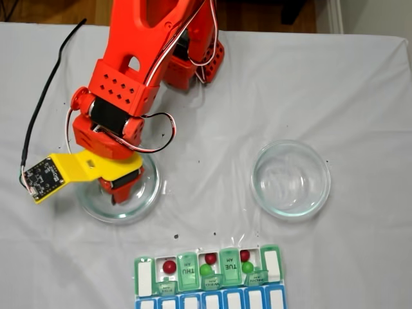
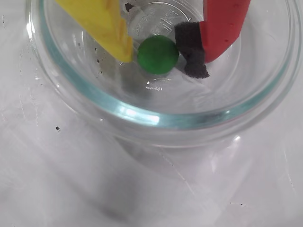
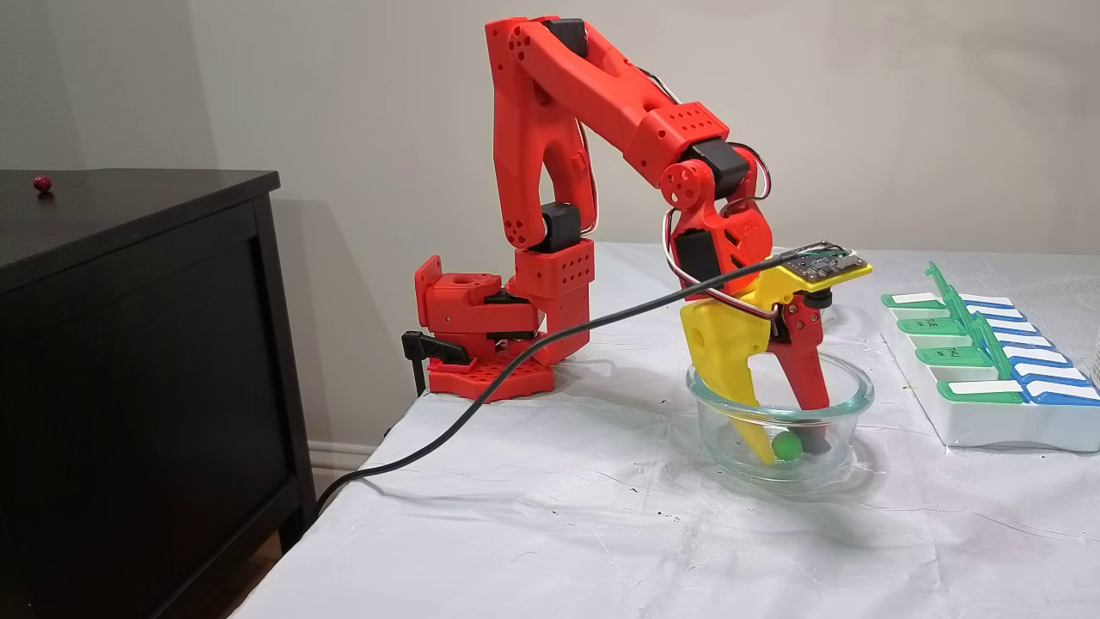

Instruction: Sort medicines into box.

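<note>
One green medicine ball (image 2: 158, 54) lies at the bottom of a round glass dish (image 2: 142, 116). My gripper (image 2: 161, 64) reaches down into that dish. Its yellow finger (image 2: 111, 28) touches the ball's left side and the black pad of the red finger (image 2: 191, 49) touches its right side. From the side in a fixed view, the ball (image 3: 785, 445) sits low in the dish between the gripper (image 3: 786, 449) tips. The box (image 1: 187, 277) lies at the near table edge with lids open, holding red balls (image 1: 169, 266) (image 1: 210, 258) (image 1: 246, 255) and green balls (image 1: 205, 270) (image 1: 247, 266).
A second glass dish (image 1: 325, 187) stands to the right with nothing in it. A black cable (image 1: 38, 109) trails off the table's left side. A dark cabinet (image 3: 129, 344) stands beside the table with a small red ball (image 3: 41, 182) on top.
</note>
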